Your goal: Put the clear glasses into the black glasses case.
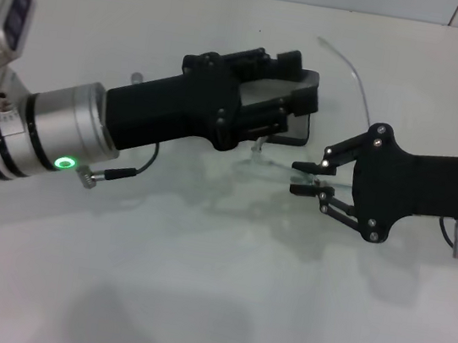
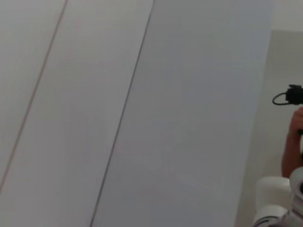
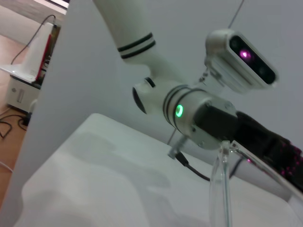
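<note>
A: Pincers first. Left pincer (image 1: 297,83) reaches in from the left, over the black glasses case (image 1: 297,123) at the far middle of the white table (image 1: 194,295). Fingers lie part open across the case top; cannot tell whether they grip it.

B: Right one?

A: Right pincer (image 1: 300,178) comes in from the right, lower and nearer than the case, just to its right. Fingertips nearly together, closed on the clear glasses (image 1: 346,68).

B: How do the glasses lie?

A: Front part sits at the fingertips, just near of the case edge, hard to trace against the table. One thin clear arm curves up and away to the far left, above the right pincer's black body. Whether the frame touches the case, cannot tell.

B: Case open or closed?

A: Mostly hidden under the left pincer. A grey band shows along its right side; dark edge below it. Cannot say more.

B: Wrist views?

A: Right wrist view shows a clear glasses arm close up, with the left arm's green ring light behind. Left wrist view shows mostly wall panels.
</note>
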### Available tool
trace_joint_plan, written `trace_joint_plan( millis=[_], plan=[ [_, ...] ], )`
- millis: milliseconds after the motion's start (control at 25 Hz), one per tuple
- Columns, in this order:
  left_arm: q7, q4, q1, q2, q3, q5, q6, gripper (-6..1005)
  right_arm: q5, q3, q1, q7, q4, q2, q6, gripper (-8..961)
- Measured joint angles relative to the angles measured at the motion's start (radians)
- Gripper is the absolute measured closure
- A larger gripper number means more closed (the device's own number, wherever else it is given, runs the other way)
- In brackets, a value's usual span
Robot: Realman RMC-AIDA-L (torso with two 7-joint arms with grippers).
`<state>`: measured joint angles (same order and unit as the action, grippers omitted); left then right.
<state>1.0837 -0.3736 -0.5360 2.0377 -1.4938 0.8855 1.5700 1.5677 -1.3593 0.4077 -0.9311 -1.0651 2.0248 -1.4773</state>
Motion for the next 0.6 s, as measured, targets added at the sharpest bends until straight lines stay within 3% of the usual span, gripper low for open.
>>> trace_joint_plan(
  millis=[280, 600],
  plan=[
    [0.057, -0.001, -0.039, 0.013, 0.001, 0.076, -0.057, 419, -0.045, 0.000, -0.016, 0.068, 0.006, -0.001, -0.025, 830],
    [0.078, -0.011, -0.035, 0.008, 0.019, 0.076, -0.065, 422, -0.047, 0.002, -0.012, 0.074, 0.015, -0.002, -0.018, 830]
  ],
)
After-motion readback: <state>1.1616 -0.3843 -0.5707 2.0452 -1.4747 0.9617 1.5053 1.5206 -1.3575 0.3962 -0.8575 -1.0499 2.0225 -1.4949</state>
